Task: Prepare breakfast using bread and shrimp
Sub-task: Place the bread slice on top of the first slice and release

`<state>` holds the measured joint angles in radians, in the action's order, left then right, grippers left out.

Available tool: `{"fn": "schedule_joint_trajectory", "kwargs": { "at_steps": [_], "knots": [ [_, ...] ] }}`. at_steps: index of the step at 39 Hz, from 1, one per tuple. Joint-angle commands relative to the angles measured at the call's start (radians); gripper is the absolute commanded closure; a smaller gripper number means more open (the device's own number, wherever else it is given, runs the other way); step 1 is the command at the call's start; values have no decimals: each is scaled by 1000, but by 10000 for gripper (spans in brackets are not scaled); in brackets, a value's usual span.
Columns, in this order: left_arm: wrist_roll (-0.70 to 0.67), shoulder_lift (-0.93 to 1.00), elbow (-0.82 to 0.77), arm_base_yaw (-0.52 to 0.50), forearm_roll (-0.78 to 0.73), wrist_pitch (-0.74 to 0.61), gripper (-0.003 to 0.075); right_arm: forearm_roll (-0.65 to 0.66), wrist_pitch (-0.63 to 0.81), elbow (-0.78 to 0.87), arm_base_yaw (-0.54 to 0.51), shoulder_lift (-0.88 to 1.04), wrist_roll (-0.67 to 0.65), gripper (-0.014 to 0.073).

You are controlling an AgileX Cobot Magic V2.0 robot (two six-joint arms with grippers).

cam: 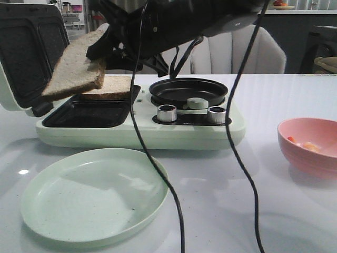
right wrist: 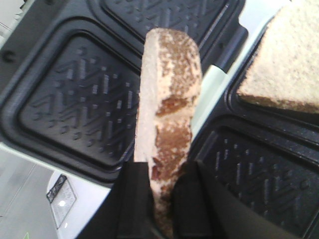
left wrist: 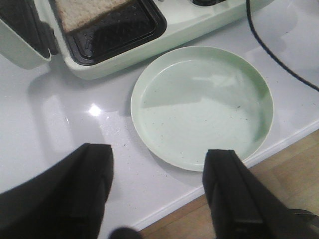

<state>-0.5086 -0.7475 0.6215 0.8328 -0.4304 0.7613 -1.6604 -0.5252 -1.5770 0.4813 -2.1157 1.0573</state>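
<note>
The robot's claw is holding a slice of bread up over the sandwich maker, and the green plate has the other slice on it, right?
Not quite. The green plate is bare. The front view shows the other slice lying in the sandwich maker. The right claw does hold a slice of bread above it.

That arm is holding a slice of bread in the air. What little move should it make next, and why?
Probably lower it toward the empty near tray of the sandwich maker. The right pincer grips the slice above it, and the other slice already fills the far tray.

Open sandwich maker [cam: 142,126] – green plate [cam: 95,195], pink bowl [cam: 310,145] nearby.
</note>
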Motion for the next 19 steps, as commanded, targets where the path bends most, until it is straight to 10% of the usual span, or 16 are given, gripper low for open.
{"fn": "schedule_joint_trajectory", "kwargs": {
  "at_steps": [1, 11, 19],
  "knots": [
    [-10, 7, 27, -1, -15, -43, 262, -47, -2, -49, 1, 25, -1, 530],
    [-10, 7, 27, -1, -15, -43, 262, -38, 37, -49, 3, -11, -1, 85],
    [-10, 7, 27, -1, -15, -43, 262, 167, 101, -45, -30, 89, -62, 85]
  ]
}}
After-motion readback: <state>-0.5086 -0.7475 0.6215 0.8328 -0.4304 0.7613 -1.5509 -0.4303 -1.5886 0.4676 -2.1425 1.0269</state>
